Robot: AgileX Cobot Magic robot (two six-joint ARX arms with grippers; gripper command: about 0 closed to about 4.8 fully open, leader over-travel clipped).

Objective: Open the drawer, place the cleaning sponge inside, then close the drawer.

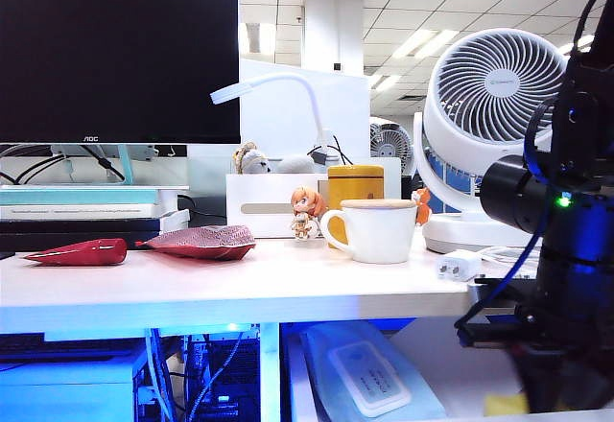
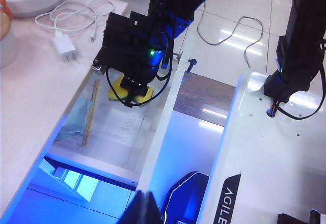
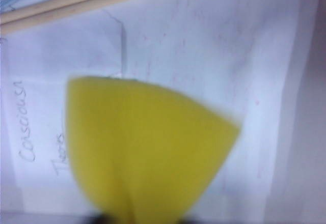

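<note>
- Cleaning sponge (image 3: 147,152) fills the right wrist view, yellow face up, blurred, pinched to a fold at the near end where the jaws grip it; jaws themselves barely in frame, so their width can't be told from here; prob. on the point of letting go, but that's a judgement.
- Under it: white paper w/ handwriting on the drawer floor, plus wooden sticks (image 3: 91,2) along one side; sponge looks held low over the paper so it lands flat, not dropped from height.
- Left wrist view, looking down: right gripper (image 2: 133,89) reaches into the open drawer (image 2: 158,127), pointing down; sponge shows as yellow patch (image 2: 118,87) under the black wrist body; touching the floor or just above, can't tell.
- Drawer pulled out from under the desk (image 2: 30,96); open far enough for the arm to drop straight in; wooden stick (image 2: 90,114) and a bluish sheet lie at the desk-side wall, apart from the sponge.
- Left gripper barely seen in the left wrist view; it's shut; the left arm seems parked high as lookout, clear of the drawer's path.
- On the desk beside the drawer: white charger (image 2: 65,47) w/ coiled cable; further back in the exterior view, white mug (image 1: 376,231), figurine (image 1: 305,213), fan (image 1: 494,96), monitor (image 1: 117,53); none in the way.
- Left to do: release, lift out, shut the drawer.
</note>
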